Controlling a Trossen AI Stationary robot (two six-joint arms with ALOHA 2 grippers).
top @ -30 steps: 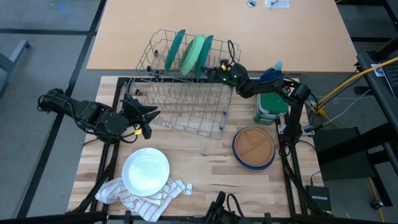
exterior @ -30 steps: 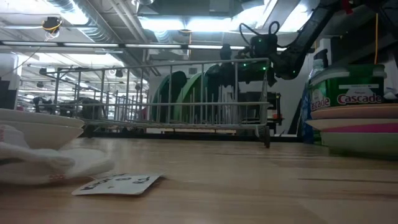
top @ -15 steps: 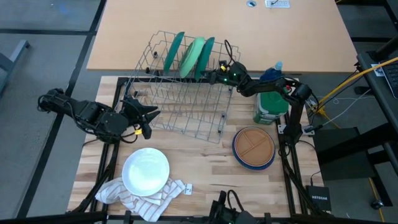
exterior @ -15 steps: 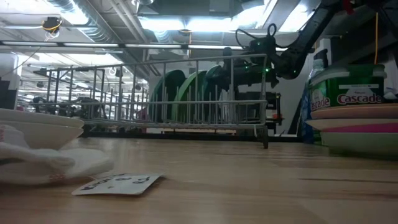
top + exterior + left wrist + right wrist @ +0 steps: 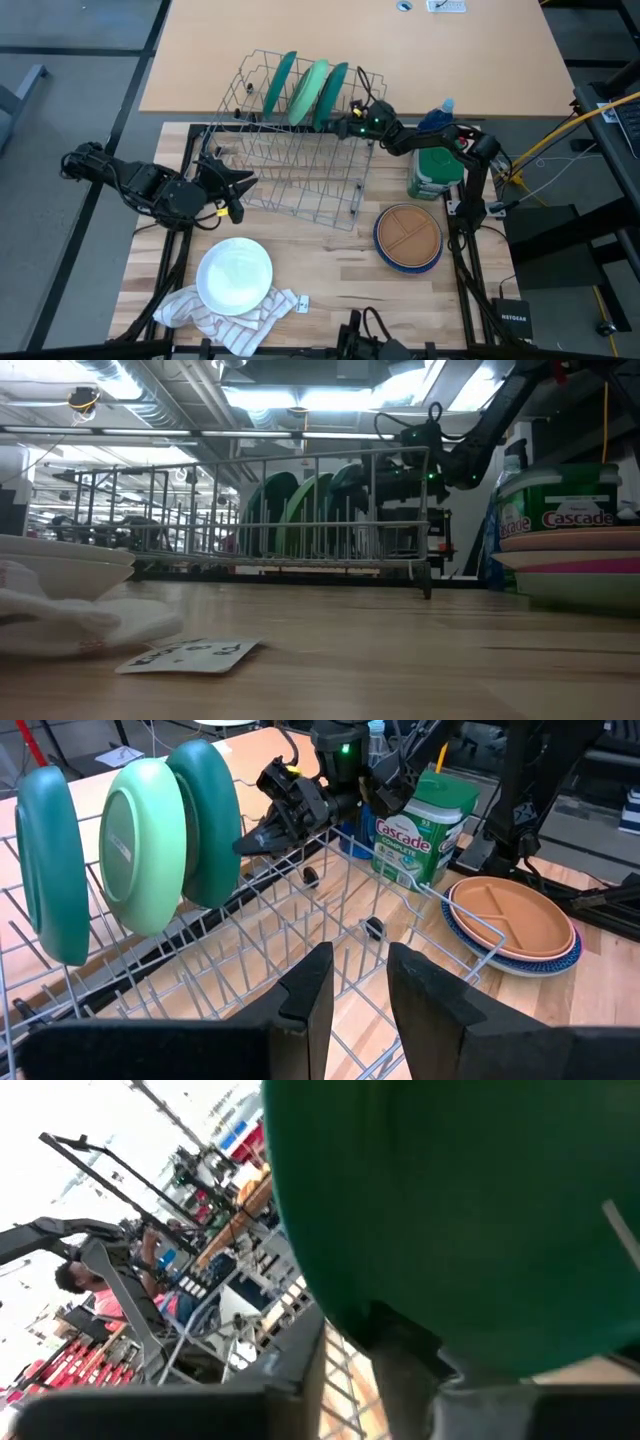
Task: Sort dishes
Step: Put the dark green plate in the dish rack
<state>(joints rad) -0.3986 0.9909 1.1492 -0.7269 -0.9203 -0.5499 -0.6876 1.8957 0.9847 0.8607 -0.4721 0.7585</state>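
At the back of the wire rack (image 5: 295,140), three dishes stand on edge in a row: dark green plate (image 5: 281,82), light green plate (image 5: 310,90), second dark green plate (image 5: 333,92). Right gripper (image 5: 340,122) is reaching in from the right side, up at the rack's top rail, right against that last dark green plate. Left wrist view shows the right gripper's fingers (image 5: 262,835) parted a bit, tips just at the plate's (image 5: 206,822) edge; can't tell whether they touch it. Right wrist view is mostly filled by the green plate's (image 5: 460,1210) face, so very close.

Left gripper (image 5: 236,195) sits off the rack's left-front side, above the table (image 5: 330,270), holding nothing, fingers (image 5: 310,995) slightly apart with a narrow gap.

Front left: white plate (image 5: 234,276) lying partly on the striped cloth (image 5: 200,305). A small card (image 5: 302,301) lies just beside the cloth.

Front right: tan-brown divided plate (image 5: 408,232) stacked on a blue plate (image 5: 392,262); low view shows a pink (image 5: 590,565) one in that stack too. Green-lidded Cascade tub (image 5: 435,172) stands just behind the stack, under the right arm.
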